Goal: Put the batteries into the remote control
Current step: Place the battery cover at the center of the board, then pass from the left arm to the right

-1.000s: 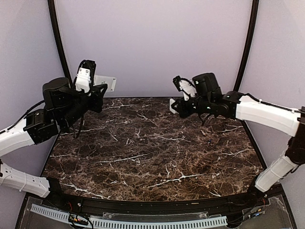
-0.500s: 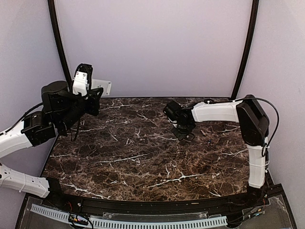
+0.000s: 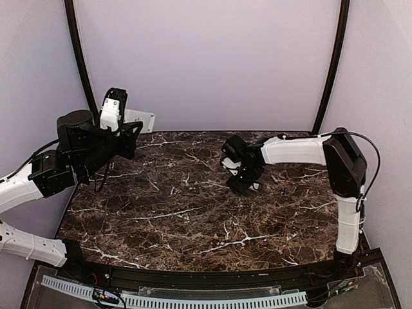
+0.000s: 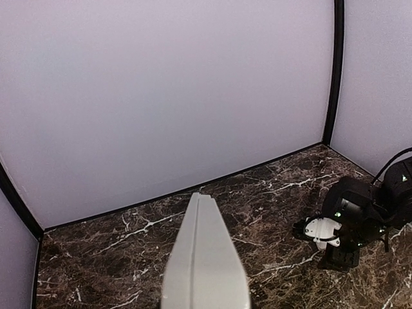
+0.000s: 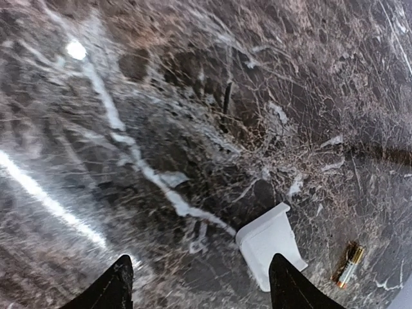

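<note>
The remote control is held in the air at the back left, and my left gripper is shut on it. In the left wrist view the remote control shows edge-on as a slim grey-white wedge that hides the fingers. My right gripper points down at the table's middle, and in its wrist view the right gripper stands open with nothing between the fingertips. A small flat white cover lies on the marble by the right fingertip. Two batteries lie just beyond the cover.
The dark marble table is ringed by lilac walls with black corner posts. My right arm's white link stretches across the back right. From the left wrist view the right gripper body stands on the table at right.
My right arm swung down from mid-air to the table and its jaws opened, leaving the small white cover on the marble. The left arm with the remote control barely moved.
</note>
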Controlling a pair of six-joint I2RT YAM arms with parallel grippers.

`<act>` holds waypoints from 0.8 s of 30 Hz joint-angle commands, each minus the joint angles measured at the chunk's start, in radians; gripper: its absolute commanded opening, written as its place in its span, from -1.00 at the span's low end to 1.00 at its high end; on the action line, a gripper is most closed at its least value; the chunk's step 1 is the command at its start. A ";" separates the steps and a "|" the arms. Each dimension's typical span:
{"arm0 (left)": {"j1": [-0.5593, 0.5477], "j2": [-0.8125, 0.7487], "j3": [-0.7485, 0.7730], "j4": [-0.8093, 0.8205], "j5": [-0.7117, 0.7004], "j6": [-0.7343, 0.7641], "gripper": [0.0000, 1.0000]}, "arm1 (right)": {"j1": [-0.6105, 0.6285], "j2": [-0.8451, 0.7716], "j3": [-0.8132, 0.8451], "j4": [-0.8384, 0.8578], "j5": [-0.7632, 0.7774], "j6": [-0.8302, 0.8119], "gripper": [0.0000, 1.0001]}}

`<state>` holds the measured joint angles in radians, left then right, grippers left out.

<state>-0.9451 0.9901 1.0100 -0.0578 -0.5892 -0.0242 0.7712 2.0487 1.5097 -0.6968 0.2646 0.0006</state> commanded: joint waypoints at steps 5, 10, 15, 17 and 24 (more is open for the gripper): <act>0.002 -0.073 -0.054 0.127 0.214 -0.039 -1.00 | 0.071 -0.546 -0.291 0.602 -0.434 -0.325 0.97; -0.008 -0.040 -0.058 0.174 0.480 -0.060 -1.00 | 0.150 -0.683 -0.485 1.110 -0.520 -0.555 0.97; -0.011 -0.017 -0.085 0.283 0.666 -0.141 -1.00 | 0.262 -0.642 -0.415 1.171 -0.438 -0.699 0.97; -0.011 -0.008 -0.086 0.305 0.694 -0.171 -1.00 | 0.306 -0.631 -0.406 1.180 -0.409 -0.768 0.97; -0.011 0.047 -0.073 0.319 0.745 -0.218 -1.00 | 0.366 -0.585 -0.335 1.163 -0.282 -0.860 0.97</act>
<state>-0.9531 1.0187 0.9325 0.1944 0.0856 -0.1959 1.1160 1.4456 1.1183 0.4046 -0.1154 -0.7681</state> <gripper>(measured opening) 0.138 0.986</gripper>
